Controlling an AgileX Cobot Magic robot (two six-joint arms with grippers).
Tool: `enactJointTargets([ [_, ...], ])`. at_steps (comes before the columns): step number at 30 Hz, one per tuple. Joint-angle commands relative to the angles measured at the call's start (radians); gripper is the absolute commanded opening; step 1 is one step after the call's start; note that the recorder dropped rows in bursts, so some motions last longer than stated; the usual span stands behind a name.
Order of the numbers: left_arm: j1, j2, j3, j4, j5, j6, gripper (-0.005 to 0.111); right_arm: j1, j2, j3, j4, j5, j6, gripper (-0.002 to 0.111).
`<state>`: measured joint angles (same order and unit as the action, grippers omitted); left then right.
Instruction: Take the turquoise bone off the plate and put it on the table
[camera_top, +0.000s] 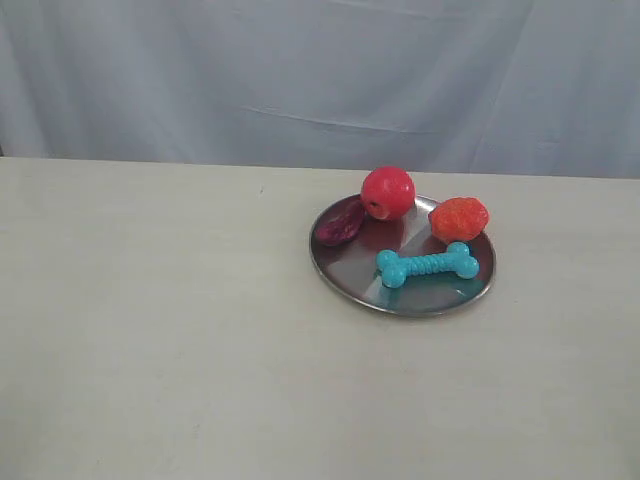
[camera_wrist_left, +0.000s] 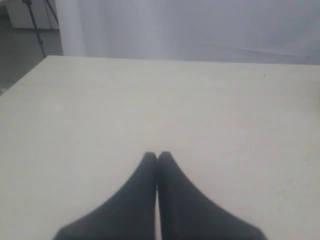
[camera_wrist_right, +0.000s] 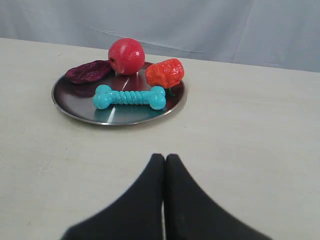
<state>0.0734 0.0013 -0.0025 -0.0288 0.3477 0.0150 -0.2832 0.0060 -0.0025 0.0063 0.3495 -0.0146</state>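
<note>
The turquoise bone (camera_top: 428, 266) lies flat on the front part of the round silver plate (camera_top: 345, 275), which rests on the beige table (camera_top: 150, 330) right of centre. The right wrist view shows the same bone (camera_wrist_right: 130, 97) on the plate (camera_wrist_right: 70, 102), well ahead of my right gripper (camera_wrist_right: 164, 157), whose black fingers are pressed together with nothing between them. My left gripper (camera_wrist_left: 157, 155) is also shut and empty, over bare table (camera_wrist_left: 150, 100). Neither gripper appears in the exterior view.
A red ball-like toy (camera_top: 387, 193), an orange knobbly toy (camera_top: 459, 218) and a dark maroon piece (camera_top: 340, 223) share the plate's back half. A pale curtain (camera_top: 320, 70) hangs behind the table. The table's corner (camera_wrist_left: 47, 57) shows in the left wrist view.
</note>
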Motion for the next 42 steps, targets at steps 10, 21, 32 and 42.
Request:
enactJointTargets([
  [10, 0.004, -0.001, 0.003, -0.005, -0.005, -0.004, 0.0, -0.004, -0.006, 0.002, -0.006, -0.005, 0.002, 0.0],
  [21, 0.004, -0.001, 0.003, -0.005, -0.005, -0.004, 0.0, -0.004, -0.006, 0.002, -0.006, -0.005, 0.002, 0.0],
  [32, 0.004, -0.001, 0.003, -0.005, -0.005, -0.004, 0.0, -0.004, -0.006, 0.002, -0.042, -0.268, -0.009, 0.0],
  [42, 0.004, -0.001, 0.003, -0.005, -0.005, -0.004, 0.0, -0.004, -0.006, 0.002, -0.042, -0.608, -0.009, 0.0],
])
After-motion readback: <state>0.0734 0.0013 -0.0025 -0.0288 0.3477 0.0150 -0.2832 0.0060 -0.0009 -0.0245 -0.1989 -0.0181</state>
